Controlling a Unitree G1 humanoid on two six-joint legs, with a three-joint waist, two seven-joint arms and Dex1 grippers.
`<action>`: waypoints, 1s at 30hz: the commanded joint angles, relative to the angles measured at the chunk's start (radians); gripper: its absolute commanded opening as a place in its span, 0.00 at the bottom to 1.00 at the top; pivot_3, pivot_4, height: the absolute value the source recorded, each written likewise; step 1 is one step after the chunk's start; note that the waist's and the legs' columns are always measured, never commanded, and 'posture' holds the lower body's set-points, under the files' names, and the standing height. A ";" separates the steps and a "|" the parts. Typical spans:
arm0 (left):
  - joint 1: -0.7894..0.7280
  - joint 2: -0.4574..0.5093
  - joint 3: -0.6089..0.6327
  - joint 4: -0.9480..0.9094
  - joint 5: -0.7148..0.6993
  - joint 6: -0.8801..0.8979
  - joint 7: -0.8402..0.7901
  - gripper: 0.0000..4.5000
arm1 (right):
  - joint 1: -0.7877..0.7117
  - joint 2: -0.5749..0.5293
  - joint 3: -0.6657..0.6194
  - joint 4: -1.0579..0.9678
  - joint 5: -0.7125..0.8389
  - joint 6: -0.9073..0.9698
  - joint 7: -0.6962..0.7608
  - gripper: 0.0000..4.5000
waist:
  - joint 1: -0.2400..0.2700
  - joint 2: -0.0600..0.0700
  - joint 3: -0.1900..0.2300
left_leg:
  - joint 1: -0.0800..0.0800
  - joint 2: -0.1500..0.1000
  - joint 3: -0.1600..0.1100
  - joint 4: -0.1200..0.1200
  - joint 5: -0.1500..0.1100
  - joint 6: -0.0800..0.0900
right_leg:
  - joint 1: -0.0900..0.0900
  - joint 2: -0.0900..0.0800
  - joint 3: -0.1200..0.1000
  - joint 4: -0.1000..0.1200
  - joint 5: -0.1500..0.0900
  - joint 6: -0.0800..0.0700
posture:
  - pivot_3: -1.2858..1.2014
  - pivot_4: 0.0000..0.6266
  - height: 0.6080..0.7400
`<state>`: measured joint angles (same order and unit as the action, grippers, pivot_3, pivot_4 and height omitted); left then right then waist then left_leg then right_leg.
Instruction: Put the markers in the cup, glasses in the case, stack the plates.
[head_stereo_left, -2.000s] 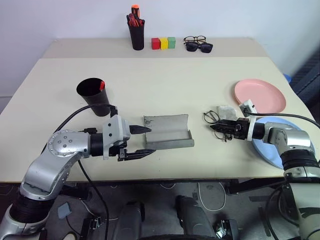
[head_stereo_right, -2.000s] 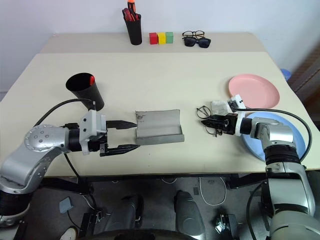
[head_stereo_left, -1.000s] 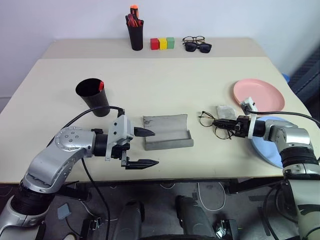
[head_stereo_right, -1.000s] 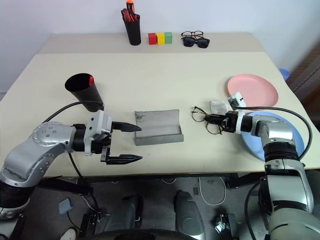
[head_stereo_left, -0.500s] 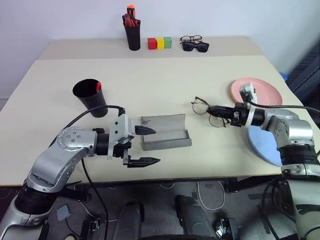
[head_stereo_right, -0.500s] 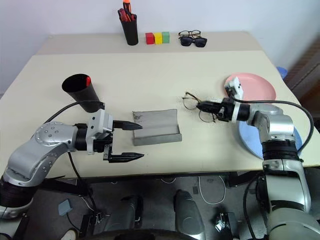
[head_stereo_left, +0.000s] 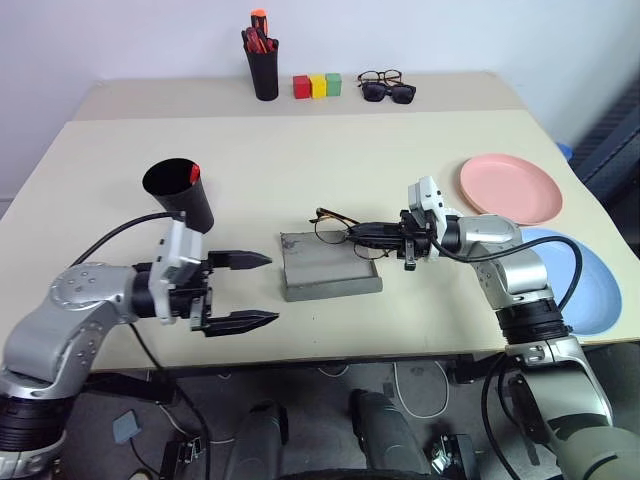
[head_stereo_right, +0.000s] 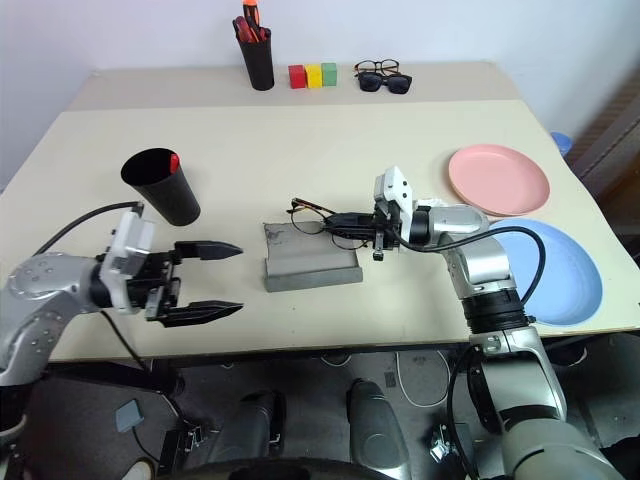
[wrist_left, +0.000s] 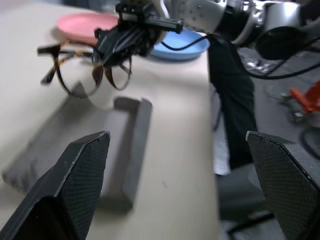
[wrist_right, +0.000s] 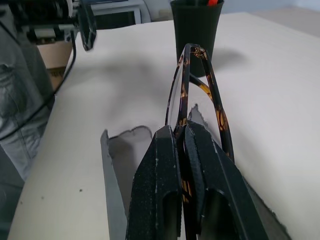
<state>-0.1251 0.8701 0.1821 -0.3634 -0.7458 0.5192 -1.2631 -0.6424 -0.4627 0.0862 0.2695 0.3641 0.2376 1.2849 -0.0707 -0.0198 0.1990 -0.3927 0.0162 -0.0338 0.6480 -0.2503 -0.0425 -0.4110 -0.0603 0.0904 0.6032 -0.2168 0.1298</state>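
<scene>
My right gripper is shut on the thin-rimmed round glasses and holds them level just above the open grey case. In the right wrist view both fingers pinch the folded temples of the glasses. My left gripper stands wide open and empty, to the left of the case. The black cup stands behind it with a red marker tip at its rim. At the right lie the pink plate and the blue plate, side by side.
A black pen pot with red and orange pens, three coloured blocks and two more pairs of spectacles line the far edge. The case sits close to the table's front edge.
My right gripper has carried the glasses left, from beside the plates to above the case. My left gripper has drawn back to the left, away from the case.
</scene>
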 joint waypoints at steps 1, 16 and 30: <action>0.006 0.040 0.044 0.029 -0.025 -0.016 -0.078 1.00 | -0.024 0.031 0.014 0.014 -0.005 -0.018 -0.006 0.01 | 0.000 0.000 0.000 | 0.000 0.000 0.000 0.000 0.000 0.000 | 0.000 0.000 0.000 0.000 0.000 0.000 | 0.52 0.24 1.00; 0.019 0.015 0.015 0.020 0.008 -0.073 -0.083 1.00 | 0.017 0.068 0.116 0.038 -0.089 -0.094 0.035 0.01 | 0.001 0.000 0.000 | 0.000 0.000 0.000 -0.001 0.000 0.000 | -0.001 0.000 0.000 0.000 0.000 0.000 | 0.52 0.24 1.00; -0.021 -0.039 -0.008 0.033 0.041 -0.096 0.010 1.00 | 0.028 -0.022 0.058 -0.016 -0.085 -0.104 0.026 0.88 | 0.005 0.000 0.000 | 0.000 0.000 0.000 -0.001 0.000 0.000 | -0.001 0.000 0.000 0.000 0.000 0.000 | 0.52 0.24 1.00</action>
<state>-0.1229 0.8367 0.1742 -0.3172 -0.7141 0.4439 -1.2795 -0.6119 -0.4660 0.1973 0.3186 0.2361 0.1233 1.3192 -0.0658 -0.0194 0.1993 -0.3932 0.0162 -0.0339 0.6470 -0.2503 -0.0426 -0.4118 -0.0604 0.0903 0.6032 -0.2169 0.1296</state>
